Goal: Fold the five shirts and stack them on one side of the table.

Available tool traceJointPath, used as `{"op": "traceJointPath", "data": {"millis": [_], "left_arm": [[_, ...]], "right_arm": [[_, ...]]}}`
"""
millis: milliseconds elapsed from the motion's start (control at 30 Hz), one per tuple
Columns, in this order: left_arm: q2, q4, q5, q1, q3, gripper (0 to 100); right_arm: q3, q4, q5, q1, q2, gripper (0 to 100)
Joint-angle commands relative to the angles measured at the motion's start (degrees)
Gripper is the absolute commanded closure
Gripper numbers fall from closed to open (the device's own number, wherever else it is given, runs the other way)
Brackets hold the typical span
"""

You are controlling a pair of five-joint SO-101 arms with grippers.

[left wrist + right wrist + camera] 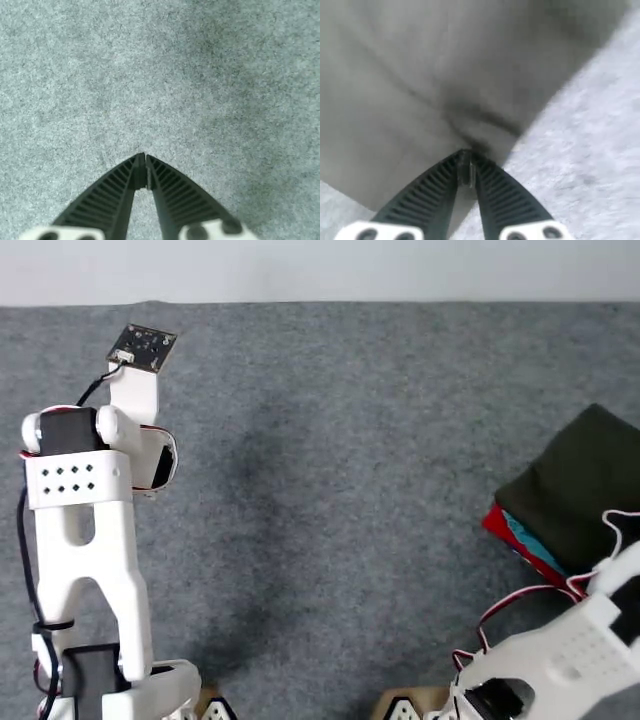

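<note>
A pile of folded shirts lies at the table's right edge, with a dark shirt [585, 475] on top and teal and red layers [518, 538] showing under its front edge. My right arm [560, 655] leans over that pile from the near side. In the right wrist view my right gripper [466, 156] is shut, its tips sunk in a pucker of the dark shirt [420, 65] close to the cloth's edge. At the far left my left arm [75, 480] stands over bare carpet, and my left gripper [145, 160] is shut with nothing in it.
Grey carpet [350, 490] covers the whole table and runs bare from the left arm to the pile. A pale wall [320, 270] lines the far edge. Red and white cables [500, 610] loop beside the right arm's base.
</note>
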Motion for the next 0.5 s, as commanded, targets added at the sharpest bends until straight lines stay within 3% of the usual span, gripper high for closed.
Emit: {"op": "traceJointPath", "data": {"millis": [0,200,333,467], "left_arm": [[-2.2,0.4,-0.4,1.4,-0.3,99],[-2.1,0.4,-0.1,8.4,-0.2,99],[-2.1,0.4,-0.1,9.5,-0.2,99],[-2.3,1.4,0.0,9.8,-0.7,99]], "right_arm": [[-4.7,-1.5,0.8,-1.9,-6.7,99.0],[-4.6,-12.7,0.7,-1.6,-2.1,99.0],[-4.8,-20.4,1.1,-1.1,7.3,99.0],[-10.0,-16.2,0.7,-1.1,5.8,99.0]]}}
